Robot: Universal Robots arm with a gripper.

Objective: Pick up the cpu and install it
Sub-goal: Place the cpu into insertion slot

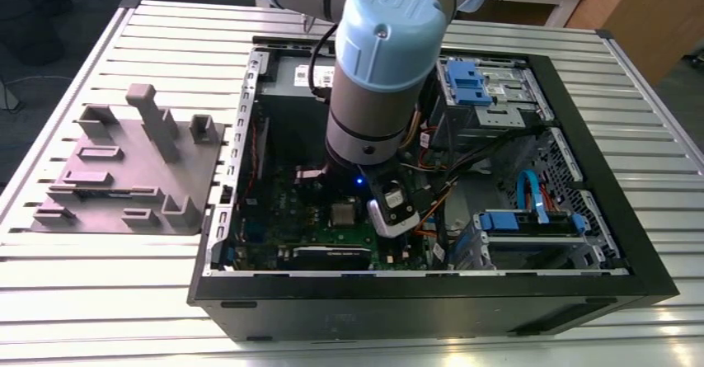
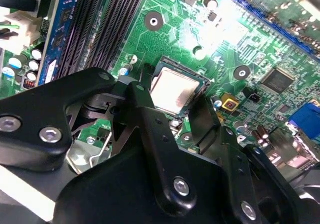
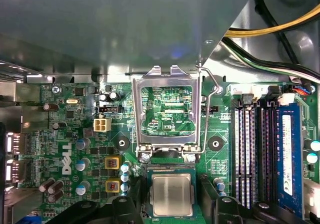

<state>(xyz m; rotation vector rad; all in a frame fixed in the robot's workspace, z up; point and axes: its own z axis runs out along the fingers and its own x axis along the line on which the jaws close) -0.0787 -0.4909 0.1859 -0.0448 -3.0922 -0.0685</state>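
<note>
An open black computer case (image 1: 440, 311) lies on its side on a slatted metal desk (image 1: 110, 301), taking up the middle of the desk and reaching toward its edge at the exterior view's right. A grey plastic block (image 1: 132, 173) with upright posts sits on the desk beside the case, near the edge at the exterior view's left. The robot arm (image 1: 380, 78) reaches down into the case over the green motherboard (image 3: 75, 134). In both wrist views the cpu (image 3: 171, 195), a small square chip with a silvery-grey top, lies flat inside its socket on the motherboard. The gripper (image 3: 172, 181) is released. Its two black fingers (image 3: 136, 196) stand on opposite sides of the socket, spread wider than the cpu, with a gap showing between each finger and the chip. Just beside the socket the metal retention frame (image 3: 165, 79) is swung open and stands up, and its wire lever (image 3: 209, 109) is raised alongside it. Long black memory slots (image 3: 250, 154) and a blue memory stick (image 3: 287, 149) run beside the socket.
</note>
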